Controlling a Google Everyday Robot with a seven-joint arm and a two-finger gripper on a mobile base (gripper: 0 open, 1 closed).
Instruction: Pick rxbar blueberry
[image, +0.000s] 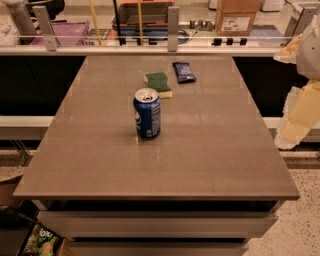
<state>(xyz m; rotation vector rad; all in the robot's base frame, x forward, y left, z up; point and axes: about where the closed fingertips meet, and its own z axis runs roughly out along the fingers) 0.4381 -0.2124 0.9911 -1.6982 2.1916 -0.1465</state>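
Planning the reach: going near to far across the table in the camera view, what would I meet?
Can → sponge → rxbar. The gripper hangs beyond the table's right edge.

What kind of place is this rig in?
Likely an office or lab workspace: a grey counter with drawers, a glass rail behind it, cardboard boxes beyond. The hand hangs at the right edge, off the counter.

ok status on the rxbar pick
Gripper at right edge, off the table. Rxbar blueberry flat at far side, right of sponge. Soda can nearer, not blocking.
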